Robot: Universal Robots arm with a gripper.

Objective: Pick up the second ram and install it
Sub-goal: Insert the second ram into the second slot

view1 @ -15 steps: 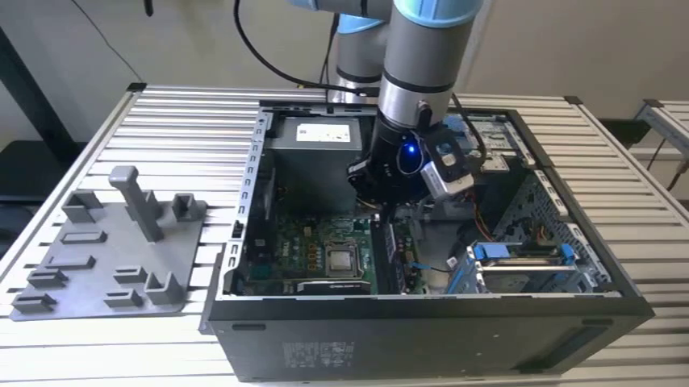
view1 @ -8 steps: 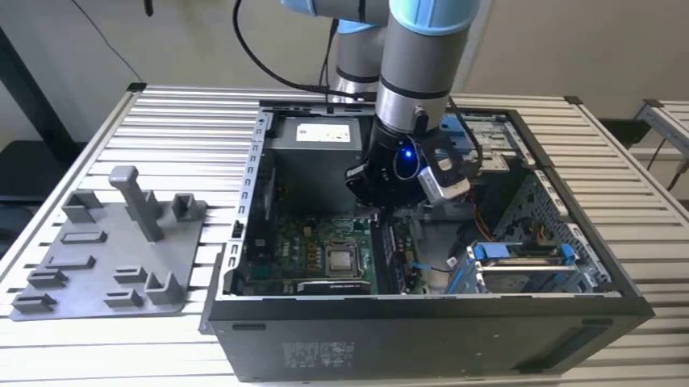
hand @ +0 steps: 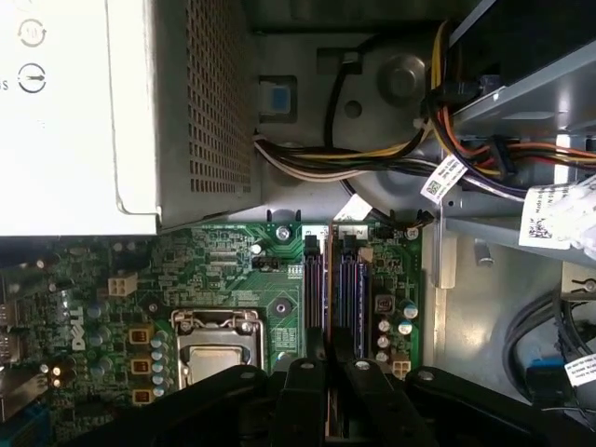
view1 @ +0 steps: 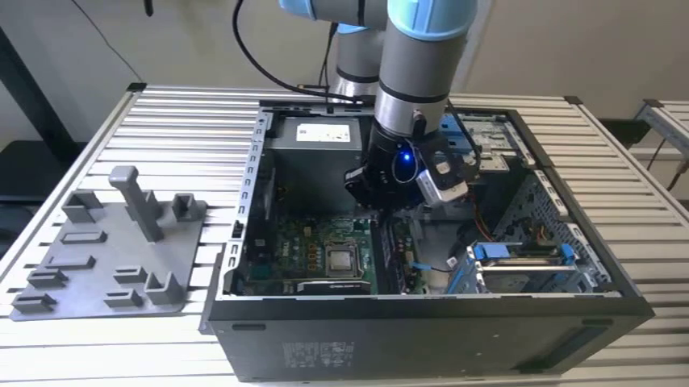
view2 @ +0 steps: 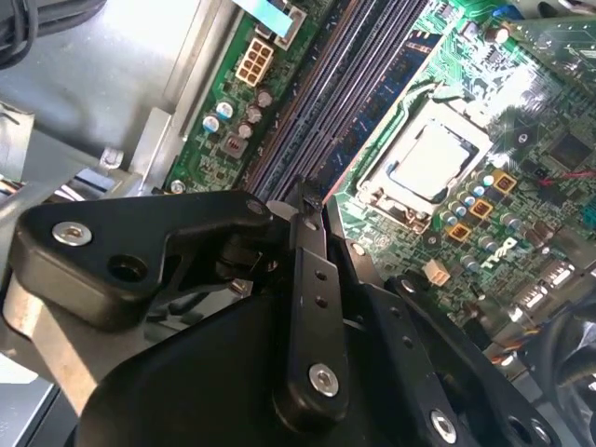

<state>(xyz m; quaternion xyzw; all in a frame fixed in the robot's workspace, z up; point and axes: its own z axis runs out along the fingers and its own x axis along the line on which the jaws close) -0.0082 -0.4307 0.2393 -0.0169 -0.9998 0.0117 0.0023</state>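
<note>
- Arm reaches straight down into the open computer case. The gripper hangs right over the memory slots, at the motherboard edge beside the CPU socket. I judge this to be the line-up for seating.
- The fingers are drawn to a narrow gap. In the first wrist view a thin sliver shows edge-on between them. I take this to be the second ram, pinched by its flat faces with its long edge running along the slots. It is too slim to be sure. A flat-face hold would keep the contact edge free to drop into a slot.
- The case lies on its side with the open face up, so the board is flat and reachable from above. It sits mid-counter, toward the exterior view's right.
- The grey fixture plate is near the edge of the slatted counter on the exterior view's left, well apart from the case. Its upright posts carry no stick that I can see.

Counts:
- Arm: one. Gripper: one, with two fingers.
- Case: one. Motherboard: one. CPU socket: one.
- Power supply: one, at the far end of the case, with a cable bundle running off it clear of the slots.
- Memory slots: a bank of parallel rows. I make out about four, but cannot tell which are filled.
- Fixture plate: one.
- Memory sticks I can vouch for: one, the sliver in the grip.
</note>
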